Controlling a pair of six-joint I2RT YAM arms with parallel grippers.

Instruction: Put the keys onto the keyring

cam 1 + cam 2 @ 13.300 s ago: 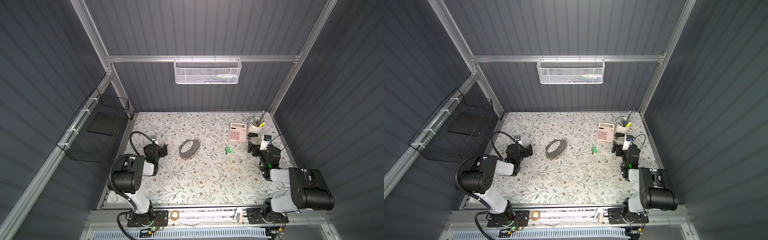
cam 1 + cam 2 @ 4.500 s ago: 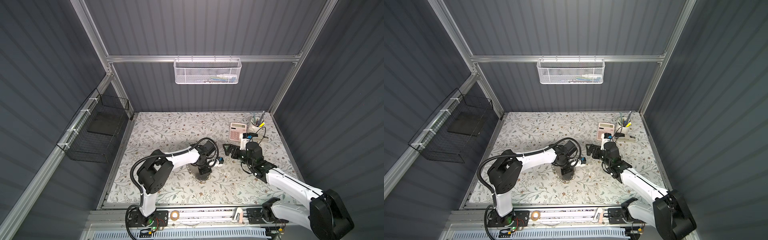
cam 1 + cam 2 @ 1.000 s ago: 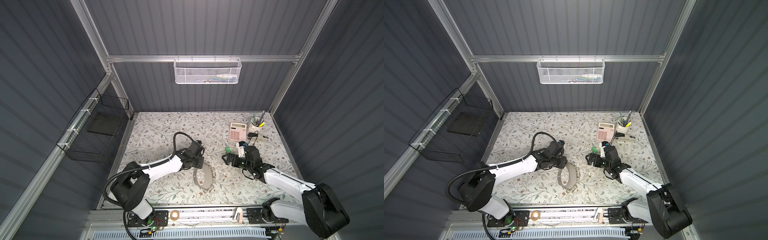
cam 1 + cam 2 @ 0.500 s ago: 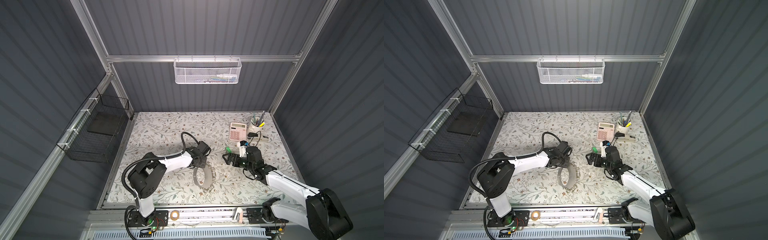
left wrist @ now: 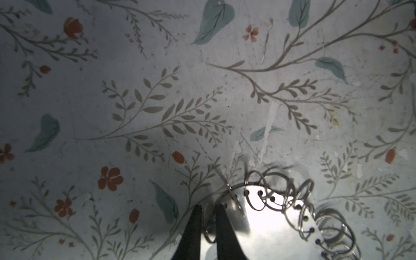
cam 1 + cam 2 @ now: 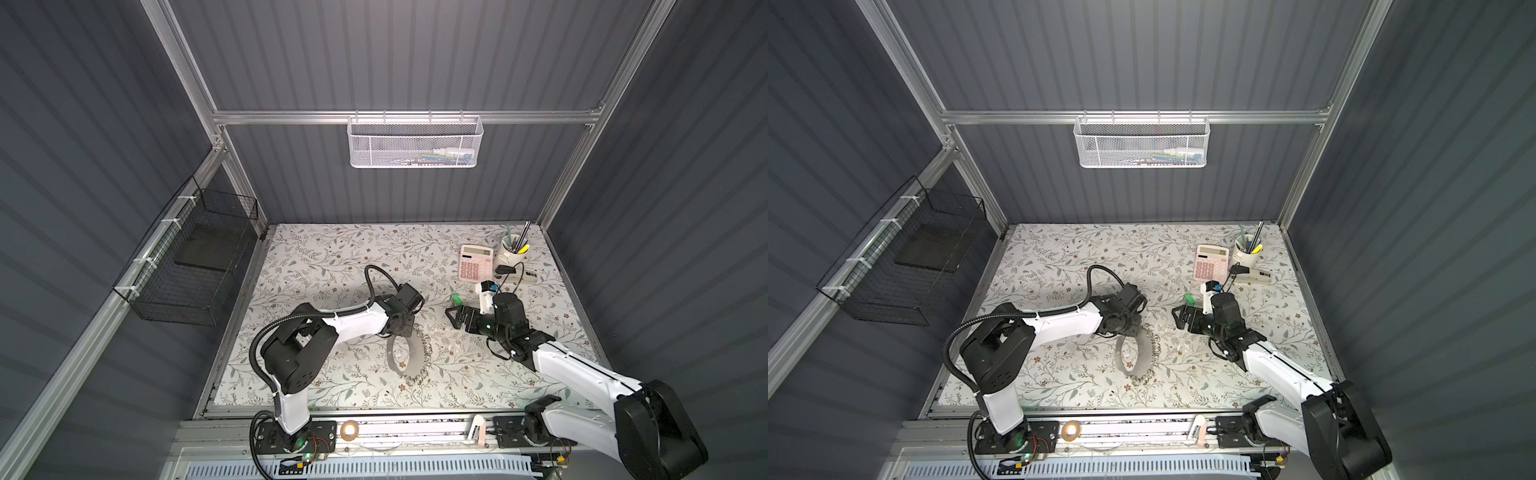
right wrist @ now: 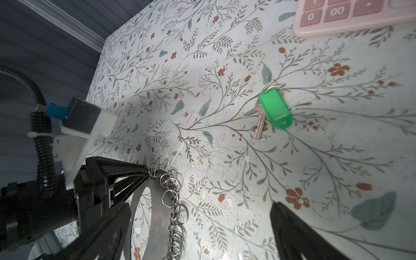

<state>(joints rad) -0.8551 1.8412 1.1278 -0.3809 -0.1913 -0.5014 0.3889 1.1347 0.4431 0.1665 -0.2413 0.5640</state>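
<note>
The keyring [image 6: 405, 359] is a flat grey metal hoop fringed with small silvery split rings, near the table's middle in both top views [image 6: 1138, 353]. My left gripper [image 5: 208, 209] is shut on one small ring at the hoop's far end. It shows from the side in the right wrist view [image 7: 144, 175]. The key [image 7: 274, 108], with a bright green head and a short metal blade, lies flat on the table [image 6: 456, 298], apart from the hoop. My right gripper [image 7: 201, 207] is open and empty, low over the table between key and keyring [image 6: 453, 318].
A pink calculator [image 6: 476, 264], a white cup of pens [image 6: 513, 251] and a stapler [image 6: 1252, 276] sit at the back right. A black wire basket [image 6: 195, 266] hangs on the left wall. A white mesh basket [image 6: 415, 143] hangs on the back wall.
My left gripper has closed onto a small ring at the keyring's far end, and its arm has swung round. The right gripper stays open and has moved across the table.
</note>
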